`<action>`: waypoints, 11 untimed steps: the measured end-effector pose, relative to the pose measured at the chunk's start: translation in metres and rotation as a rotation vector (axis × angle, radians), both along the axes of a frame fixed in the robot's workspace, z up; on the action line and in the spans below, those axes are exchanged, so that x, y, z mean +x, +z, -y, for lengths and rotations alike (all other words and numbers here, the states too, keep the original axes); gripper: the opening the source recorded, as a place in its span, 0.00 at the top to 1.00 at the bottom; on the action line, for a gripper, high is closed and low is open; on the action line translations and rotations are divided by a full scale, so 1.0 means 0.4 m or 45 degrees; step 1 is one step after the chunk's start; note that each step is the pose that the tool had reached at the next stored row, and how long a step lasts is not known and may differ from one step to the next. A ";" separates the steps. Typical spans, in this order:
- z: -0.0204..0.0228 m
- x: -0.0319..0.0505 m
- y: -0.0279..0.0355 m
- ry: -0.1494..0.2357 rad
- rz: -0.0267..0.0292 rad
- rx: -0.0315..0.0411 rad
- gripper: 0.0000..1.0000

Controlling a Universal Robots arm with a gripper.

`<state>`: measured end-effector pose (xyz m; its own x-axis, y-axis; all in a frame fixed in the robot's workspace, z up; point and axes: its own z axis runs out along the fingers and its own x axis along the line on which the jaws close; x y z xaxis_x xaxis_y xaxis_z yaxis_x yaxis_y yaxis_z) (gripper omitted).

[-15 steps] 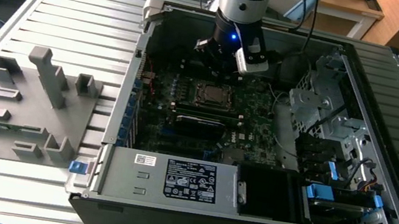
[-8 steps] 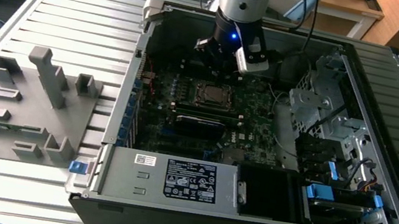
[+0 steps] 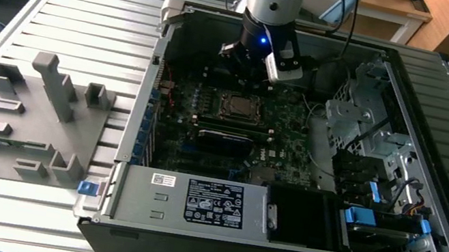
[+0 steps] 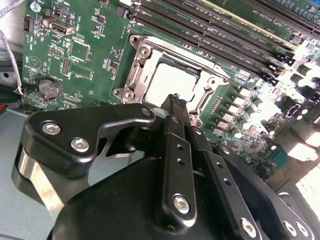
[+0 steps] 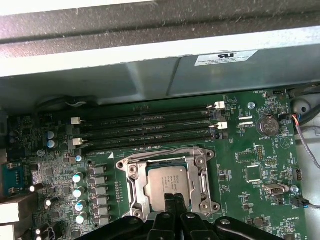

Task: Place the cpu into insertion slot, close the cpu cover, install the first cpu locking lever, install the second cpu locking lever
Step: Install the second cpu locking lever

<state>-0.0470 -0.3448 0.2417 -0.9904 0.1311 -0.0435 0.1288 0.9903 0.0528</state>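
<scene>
1. Inside the open computer case point(image 3: 286, 199) on the slatted surface point(image 3: 86, 18), the arm hangs over the green board point(image 3: 207, 119), at the edge of the socket point(image 3: 238, 106) farthest from the grey power supply box point(image 3: 193, 200).
2. Fingers point(image 4: 176, 145) are pressed together, holding nothing; in both wrist views the gripper point(image 5: 172, 200) tip sits right over one edge of the chip.
3. Chip point(image 5: 166, 184), a dull silver square, is already seated flat in the socket point(image 5: 168, 182).
4. Cover frame point(image 5: 131, 182) lies down around the chip; its window shows the chip top.
5. Cannot tell if the locking levers are latched.
6. 4 long black memory slots point(image 5: 150, 131) run beside the socket, on the side away from the gripper.
7. Round coin battery point(image 5: 267, 125) sits on the board, well apart from the socket.
8. Grey parts holder point(image 3: 22, 121) rests on the surface at the exterior view's left, outside the case.
</scene>
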 end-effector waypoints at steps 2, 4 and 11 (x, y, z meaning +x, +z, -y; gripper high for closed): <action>0.000 0.000 0.001 0.000 0.0002 0.0003 0.89; 0.000 0.000 0.001 0.000 0.0002 0.0003 0.89; 0.028 0.000 0.004 0.000 0.0002 0.0002 0.89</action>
